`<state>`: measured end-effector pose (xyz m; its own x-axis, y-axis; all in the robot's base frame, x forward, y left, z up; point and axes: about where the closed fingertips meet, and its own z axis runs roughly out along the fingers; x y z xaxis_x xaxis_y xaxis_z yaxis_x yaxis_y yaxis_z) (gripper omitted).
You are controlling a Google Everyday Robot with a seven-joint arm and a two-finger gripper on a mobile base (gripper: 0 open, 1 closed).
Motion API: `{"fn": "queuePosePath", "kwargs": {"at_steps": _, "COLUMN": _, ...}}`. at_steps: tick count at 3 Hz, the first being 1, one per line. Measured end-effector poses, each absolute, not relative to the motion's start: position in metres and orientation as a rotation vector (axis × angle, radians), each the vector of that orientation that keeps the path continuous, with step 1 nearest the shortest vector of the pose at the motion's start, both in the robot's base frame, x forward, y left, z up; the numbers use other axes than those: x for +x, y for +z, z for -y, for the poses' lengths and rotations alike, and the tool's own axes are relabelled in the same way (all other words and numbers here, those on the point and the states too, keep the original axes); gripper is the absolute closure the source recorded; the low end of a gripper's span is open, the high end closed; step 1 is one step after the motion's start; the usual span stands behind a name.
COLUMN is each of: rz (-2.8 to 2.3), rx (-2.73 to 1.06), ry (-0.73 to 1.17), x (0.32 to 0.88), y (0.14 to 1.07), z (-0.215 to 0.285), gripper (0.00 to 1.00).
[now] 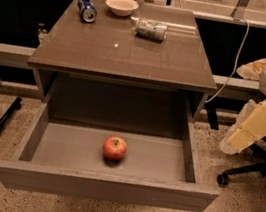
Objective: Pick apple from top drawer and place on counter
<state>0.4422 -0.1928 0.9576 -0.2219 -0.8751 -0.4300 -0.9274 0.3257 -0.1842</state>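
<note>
Gripper [252, 125] was held well off the right edge of the counter [126, 56]; it was fully open. By an off-centre descent the apple [114, 148] could be nudged and sent rolling over the smooth floor of the top drawer [65, 147], where it was seen mid-width, nearer the front panel. It was seen as round, red-orange and short-stemmed.
</note>
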Motion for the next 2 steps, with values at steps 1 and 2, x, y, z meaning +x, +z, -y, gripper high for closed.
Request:
{"fn": "queuePosePath", "kwargs": {"at_steps": 1, "rz": -2.027, "rx": -1.593, "ry": 0.233, "x": 0.444, "y": 0.937, "z": 0.169, "gripper": 0.0}}
{"fn": "queuePosePath", "kwargs": {"at_steps": 2, "rz": -1.953, "rx": -1.575, "ry": 0.269, "x": 0.451, "y": 0.922, "z": 0.156, "gripper": 0.0}}
